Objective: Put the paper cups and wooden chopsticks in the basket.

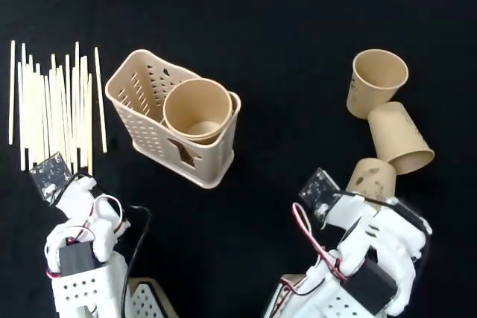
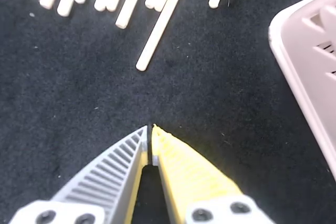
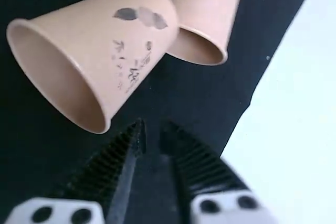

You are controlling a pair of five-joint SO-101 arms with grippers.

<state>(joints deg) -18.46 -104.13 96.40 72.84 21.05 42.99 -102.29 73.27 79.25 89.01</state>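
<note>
A cream slotted basket (image 1: pixel 141 102) stands left of centre with one paper cup (image 1: pixel 197 109) inside it. Several wooden chopsticks (image 1: pixel 56 106) lie in a row at the far left. Three more paper cups (image 1: pixel 376 80) (image 1: pixel 399 138) (image 1: pixel 370 179) are at the right, two lying on their sides and the farthest upright. My left gripper (image 2: pixel 151 129) is shut and empty, just short of the chopstick (image 2: pixel 157 27) ends, with the basket wall (image 2: pixel 310 77) to one side. My right gripper (image 3: pixel 152 129) is narrowly open and empty, just short of the nearest lying cup (image 3: pixel 105 72), with another cup (image 3: pixel 205 14) behind it.
A black cloth (image 1: pixel 283 57) covers the table. Both arm bases (image 1: pixel 82 273) (image 1: pixel 365 273) sit at the front edge. In the right wrist view the cloth's edge and the pale floor (image 3: pixel 294 129) lie close beside the cups.
</note>
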